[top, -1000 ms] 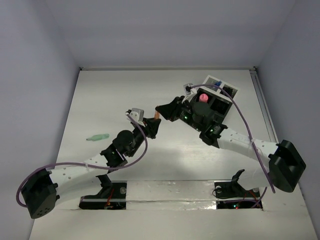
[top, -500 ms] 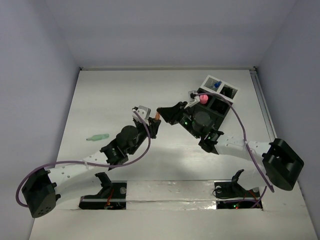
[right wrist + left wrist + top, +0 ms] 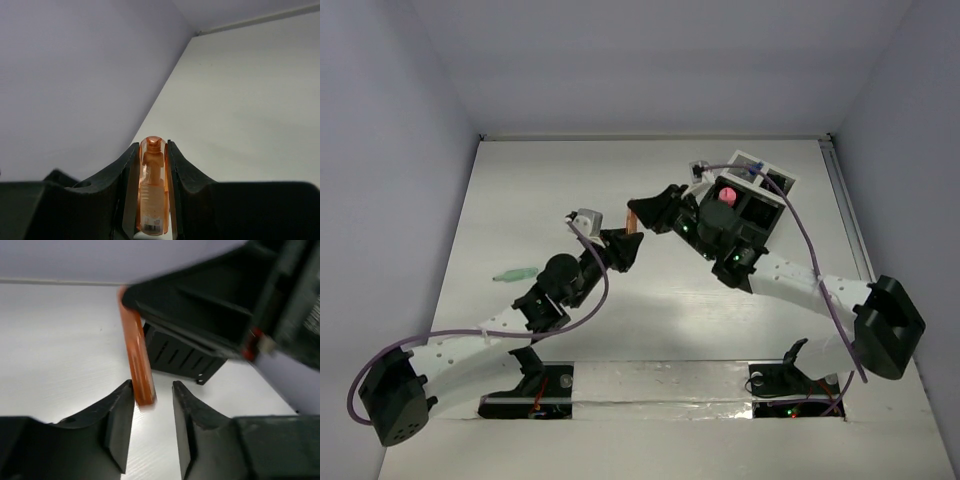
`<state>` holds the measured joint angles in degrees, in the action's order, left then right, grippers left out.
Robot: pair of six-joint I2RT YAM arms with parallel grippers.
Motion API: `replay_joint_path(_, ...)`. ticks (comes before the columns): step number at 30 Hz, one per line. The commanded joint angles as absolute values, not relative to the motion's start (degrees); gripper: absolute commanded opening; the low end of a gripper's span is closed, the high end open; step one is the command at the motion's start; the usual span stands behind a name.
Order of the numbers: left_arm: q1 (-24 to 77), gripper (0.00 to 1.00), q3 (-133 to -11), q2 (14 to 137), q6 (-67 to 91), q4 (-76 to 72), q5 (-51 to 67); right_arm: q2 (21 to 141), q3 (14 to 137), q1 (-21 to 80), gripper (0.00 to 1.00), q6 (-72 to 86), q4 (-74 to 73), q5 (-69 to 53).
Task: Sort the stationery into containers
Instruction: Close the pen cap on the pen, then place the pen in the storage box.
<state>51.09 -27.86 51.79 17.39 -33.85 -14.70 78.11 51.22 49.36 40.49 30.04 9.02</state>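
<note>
Pale lavender walls closed in a white counter, and above its middle an orange marker hung in the air, well clear of the surface and tilted. The right tool was clamped on it: in the right wrist view the translucent orange barrel sat lengthwise between the two black fingers, pressed by both, with its rounded end poking out past the tips. The free lower end of the marker reached down into the left tool, whose jaws stood apart. In the left wrist view that end lay against one finger, while a gap of bare counter showed between it and the other finger. The two tools met nose to nose there, the left arm reaching up from the near left and the right arm reaching in from the near right. Just behind the right tool, towards the far right of the counter, sat the black box, divided into compartments, with a pink round-topped piece standing in one of its left compartments; the right arm covered the box's near corner. The white box lay touching the black one on its far side, partly crossed by a purple cable, so its contents could not be made out. Well apart from all this, on the left side of the counter, a green marker lay flat on its own.
</note>
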Motion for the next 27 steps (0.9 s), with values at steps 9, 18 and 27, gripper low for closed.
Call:
replay_joint_path(9,51.68,0.89,-15.30,37.02,23.12,-38.86,-7.38,85.52,72.34,33.32,0.00,34.99,18.46,15.64)
replay_joint_path(18,51.68,0.99,-12.75,27.42,20.13,-32.61,-13.09,64.70,48.53,26.46,0.00,24.00,10.47,31.98)
replay_joint_path(27,51.68,0.99,-11.69,26.72,19.51,-31.03,-14.06,63.36,45.62,19.17,0.00,17.67,8.17,40.25)
